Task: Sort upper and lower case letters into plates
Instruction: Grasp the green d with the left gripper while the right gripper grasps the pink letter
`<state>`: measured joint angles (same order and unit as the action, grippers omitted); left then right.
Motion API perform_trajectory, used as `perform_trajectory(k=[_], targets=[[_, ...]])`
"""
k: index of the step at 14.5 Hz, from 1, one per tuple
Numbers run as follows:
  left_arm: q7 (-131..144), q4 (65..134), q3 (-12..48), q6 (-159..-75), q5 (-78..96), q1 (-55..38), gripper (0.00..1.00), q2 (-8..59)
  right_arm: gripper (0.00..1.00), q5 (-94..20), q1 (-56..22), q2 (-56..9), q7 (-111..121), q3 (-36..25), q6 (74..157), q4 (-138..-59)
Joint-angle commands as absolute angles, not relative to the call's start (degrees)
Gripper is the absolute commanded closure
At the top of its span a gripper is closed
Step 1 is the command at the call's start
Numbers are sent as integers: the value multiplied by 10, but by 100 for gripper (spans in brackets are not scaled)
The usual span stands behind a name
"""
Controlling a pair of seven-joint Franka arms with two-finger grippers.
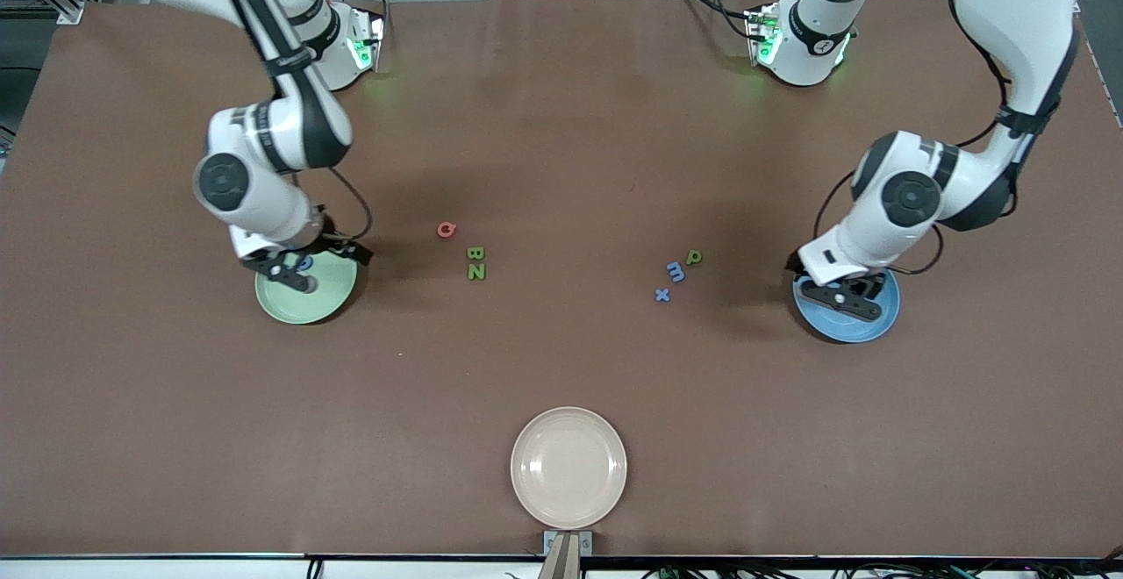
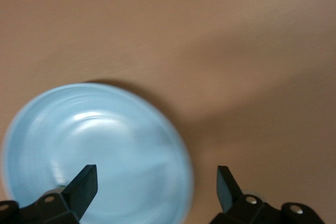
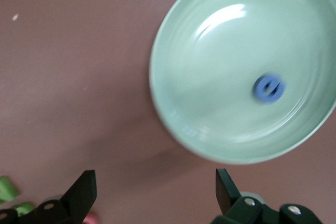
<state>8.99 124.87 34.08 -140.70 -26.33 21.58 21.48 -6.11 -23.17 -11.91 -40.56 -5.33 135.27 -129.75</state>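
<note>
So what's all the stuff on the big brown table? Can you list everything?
Pale mint green round plate: one, toward the right arm's end.
Small blue toy letter: one, lying in the mint plate.
Bright blue round plate: one, toward the left arm's end.
Cream-white round plate: one, nearest the front camera.
Pink toy letter: one, mid-table.
Green B and green N: two, side by side, nearer the camera than the pink letter.
Green small letter: one.
Blue m and blue x: two, beside that green letter.
Right gripper: open, over the table beside the mint plate.
Left gripper: open, over the blue plate's edge.
</note>
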Motion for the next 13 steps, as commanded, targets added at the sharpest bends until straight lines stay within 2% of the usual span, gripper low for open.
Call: perform_trajectory(k=[1,3,7,8,10,13], targets=[[162,1254,365,-1400,-275,193,0,224,0,-95,-292,-113,-488,-59,1372,-1311],[208,1253,365,-1400,-276,152,0,234,0,-114,-319,-116,-519,-59,1394,-1313],[252,1253,365,-1402,-279,107,0,254,6,-115,-365,-149,-575,-59,1440,-1317],[259,1253,365,-1406,-279,98,0,256,10,-115,-369,-156,-584,-59,1445,-1317],[281,1253,364,-1413,-283,84,1,267,24,-115,-380,-165,-587,-59,1457,-1323],[311,1255,364,-1443,-315,83,5,283,27,-115,-381,-170,-588,-59,1487,-1341]])
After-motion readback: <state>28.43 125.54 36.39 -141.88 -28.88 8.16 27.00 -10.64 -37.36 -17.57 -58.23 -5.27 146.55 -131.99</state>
